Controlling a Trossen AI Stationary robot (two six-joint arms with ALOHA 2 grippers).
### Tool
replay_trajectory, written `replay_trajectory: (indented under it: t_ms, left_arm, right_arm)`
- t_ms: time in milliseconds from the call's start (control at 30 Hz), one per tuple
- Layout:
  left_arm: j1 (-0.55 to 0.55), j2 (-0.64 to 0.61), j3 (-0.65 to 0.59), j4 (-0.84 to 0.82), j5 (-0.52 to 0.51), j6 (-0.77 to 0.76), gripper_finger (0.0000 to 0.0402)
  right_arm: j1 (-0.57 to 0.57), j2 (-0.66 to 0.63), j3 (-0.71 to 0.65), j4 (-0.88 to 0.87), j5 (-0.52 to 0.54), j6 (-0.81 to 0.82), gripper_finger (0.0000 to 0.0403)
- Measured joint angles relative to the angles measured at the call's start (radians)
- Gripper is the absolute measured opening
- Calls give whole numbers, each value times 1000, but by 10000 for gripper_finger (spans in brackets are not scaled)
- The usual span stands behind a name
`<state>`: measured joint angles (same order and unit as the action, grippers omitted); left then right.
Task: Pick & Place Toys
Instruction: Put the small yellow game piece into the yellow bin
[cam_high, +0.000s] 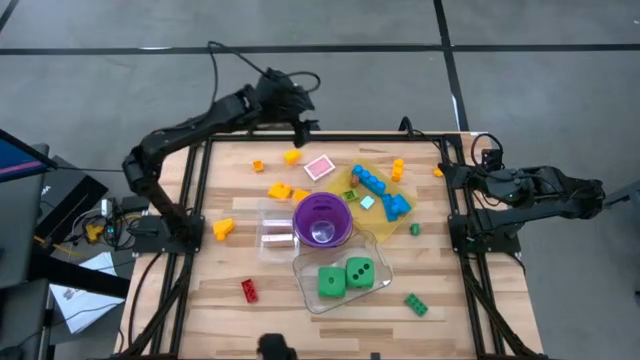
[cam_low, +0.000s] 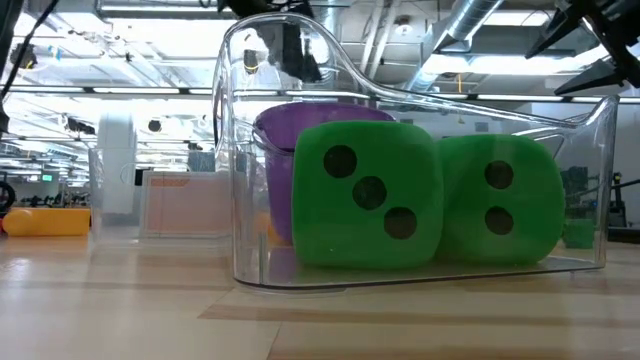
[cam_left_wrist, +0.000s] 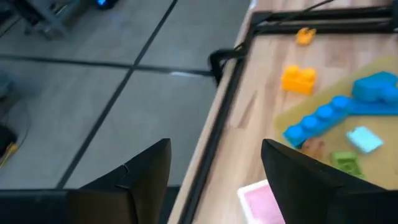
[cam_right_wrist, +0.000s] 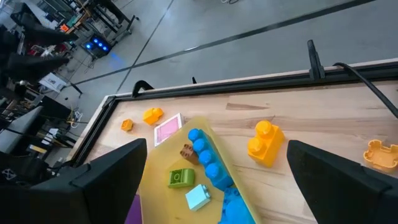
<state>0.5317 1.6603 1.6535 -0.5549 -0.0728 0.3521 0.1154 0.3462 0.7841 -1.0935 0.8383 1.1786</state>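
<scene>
Left gripper (cam_high: 303, 128) has its fingers parted with nothing in them, hanging over the worktop's (cam_high: 330, 315) far edge. The pink tile (cam_high: 319, 167) and yellow brick (cam_high: 292, 156) lie just inboard of it, so it's the closer arm. Right gripper (cam_high: 447, 174), open too, waits at the right edge.

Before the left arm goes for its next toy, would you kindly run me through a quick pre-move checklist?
1. Left gripper empty: ok, fingers apart, nothing between them.
2. Target near: ok, pink tile and yellow brick lie close by on the table.
3. Left gripper over the table: not ok, it hangs at the far edge.
4. Right gripper out of the way: ok, open at the right edge.
5. Green dice placed: ok, both in the clear tub.
6. Purple cup upright: ok.
</scene>
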Motion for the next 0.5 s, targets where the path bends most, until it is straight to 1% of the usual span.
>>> replay_trajectory:
  t_ms: [133,233,333,500]
  left_arm:
    - [43,-26,0,-56,-7,-5,239]
    - [65,-33,0,-78,-7,-42,239]
    - [76,-33,0,-87,-7,-75,241]
    - [73,-33,0,-102,-6,-80,240]
  right_arm:
    - [0,0,0,-2,0,13,379]
    - [0,0,0,-6,0,26,379]
    - [0,0,0,-6,0,26,379]
    - [0,0,0,-6,0,26,379]
